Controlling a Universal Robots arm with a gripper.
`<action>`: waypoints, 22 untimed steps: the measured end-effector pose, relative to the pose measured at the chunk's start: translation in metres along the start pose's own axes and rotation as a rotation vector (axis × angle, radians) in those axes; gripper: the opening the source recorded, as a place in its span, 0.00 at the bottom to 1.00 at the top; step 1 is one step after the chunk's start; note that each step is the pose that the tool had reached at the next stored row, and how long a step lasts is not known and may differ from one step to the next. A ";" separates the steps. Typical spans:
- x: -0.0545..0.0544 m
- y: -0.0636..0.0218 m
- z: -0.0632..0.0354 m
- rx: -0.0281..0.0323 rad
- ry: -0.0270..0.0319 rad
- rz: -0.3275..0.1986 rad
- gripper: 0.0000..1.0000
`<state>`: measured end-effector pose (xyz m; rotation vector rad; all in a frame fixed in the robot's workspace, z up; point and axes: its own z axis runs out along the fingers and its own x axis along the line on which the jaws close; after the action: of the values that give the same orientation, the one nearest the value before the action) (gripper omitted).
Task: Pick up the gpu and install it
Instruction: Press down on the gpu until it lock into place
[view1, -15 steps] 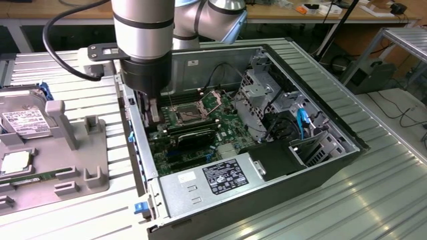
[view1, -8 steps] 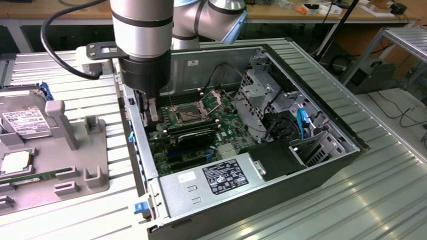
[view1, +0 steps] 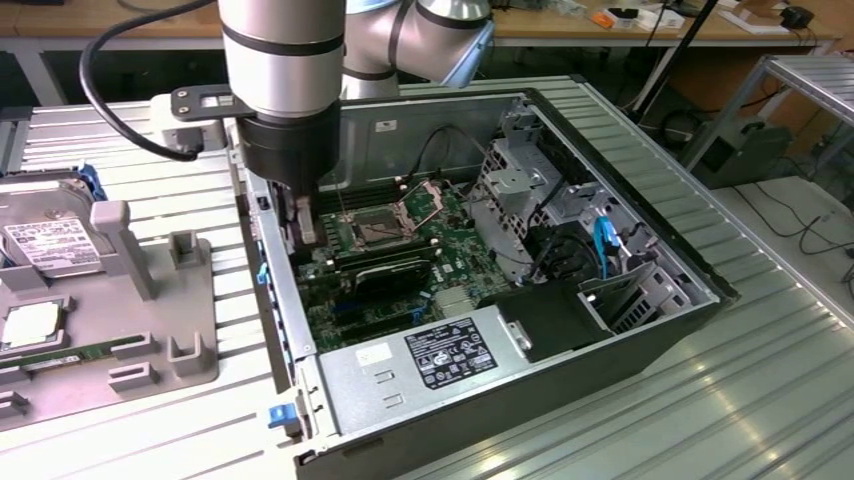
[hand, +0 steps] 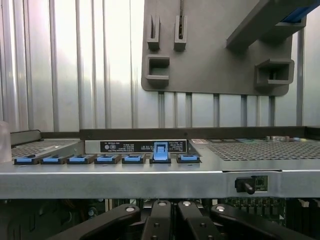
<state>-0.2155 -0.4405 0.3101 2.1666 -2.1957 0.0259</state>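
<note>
- The gripper (view1: 306, 225) reaches down inside the open computer case (view1: 641, 330), close to the case wall on the exterior view's left. Its fingers are pressed together.
- Whether something thin sits between the fingertips I cannot tell; they end to the left of the dark card in the exterior view.
- In the wrist view the black linkage bars of the gripper (hand: 170, 222) come together toward the middle, below a metal edge of the case.
- The gpu (view1: 380, 262), a thin dark card, stands on its edge on the green main board (view1: 400, 290), to the right of the gripper and beside the square processor socket (view1: 378, 226).
- Along the metal edge in the wrist view there is a row of blue clips (hand: 107, 159); one blue clip (hand: 161, 151) stands upright while the others lie flat.
- A power supply with a label (view1: 447, 355) lies at the near end of the case, and blue cables (view1: 603, 245) run by the drive cage on the exterior view's right.
- Outside the case, on the exterior view's left, a grey holder tray (view1: 147, 300) rests on the ribbed metal table (view1: 747, 400). It carries a silver drive with a white label (view1: 54, 240).
- The grey tray (hand: 215, 55) with its small pockets shows also in the wrist view, behind the case.
</note>
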 end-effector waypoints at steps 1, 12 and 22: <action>0.000 0.0005 0.0007 -0.0001 0.0003 0.000 0.11; -0.001 -0.0026 0.0069 0.0021 -0.0024 0.000 0.11; -0.001 -0.0285 0.0042 0.0005 -0.0001 0.000 0.11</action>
<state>-0.1871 -0.4403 0.3051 2.1669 -2.1960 0.0264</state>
